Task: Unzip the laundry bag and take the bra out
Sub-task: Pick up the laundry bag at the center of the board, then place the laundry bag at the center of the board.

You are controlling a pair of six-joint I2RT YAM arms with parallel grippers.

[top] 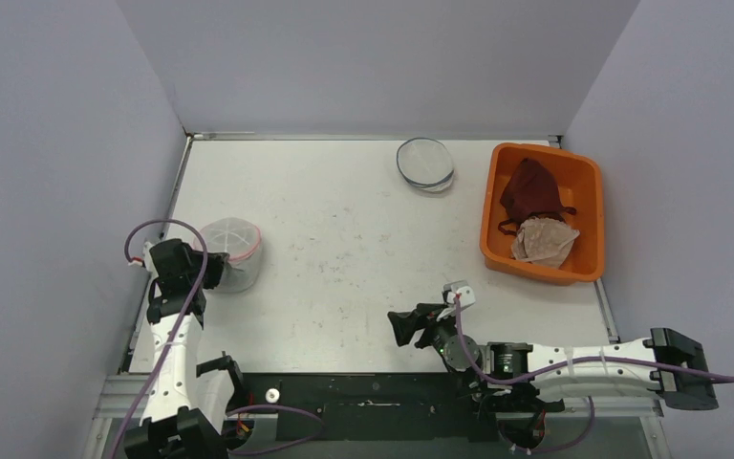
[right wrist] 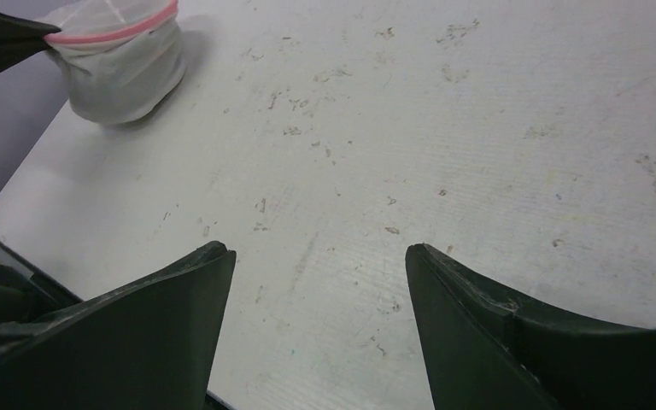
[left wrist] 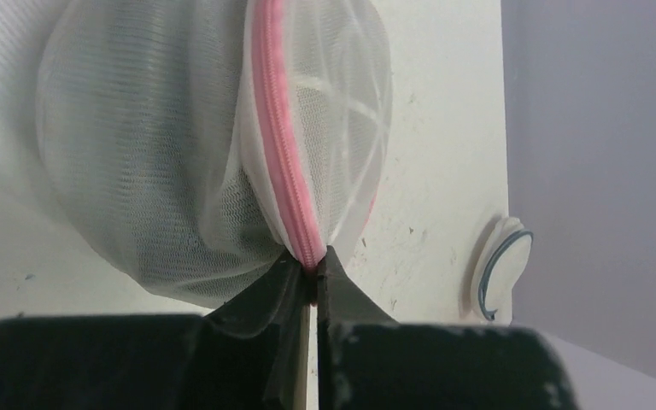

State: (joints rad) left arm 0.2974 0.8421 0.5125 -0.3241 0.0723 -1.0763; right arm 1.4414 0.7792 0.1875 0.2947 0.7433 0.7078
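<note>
A round white mesh laundry bag (top: 231, 253) with a pink zipper (left wrist: 282, 145) stands at the table's left side. My left gripper (top: 212, 271) is shut on the pink zipper edge of the bag, the fingers (left wrist: 346, 295) pinching it at its near end. The bag also shows far left in the right wrist view (right wrist: 120, 60). Its contents are not visible through the mesh. My right gripper (top: 403, 326) is open and empty, low over bare table near the front edge, well to the right of the bag. A dark red bra (top: 532, 191) and a pale bra (top: 545, 239) lie in the orange bin.
An orange bin (top: 588, 177) stands at the back right. A second, flattened mesh bag with a blue rim (top: 425, 163) lies at the back centre, also in the left wrist view (left wrist: 502, 265). Grey walls enclose the white table (top: 344, 249).
</note>
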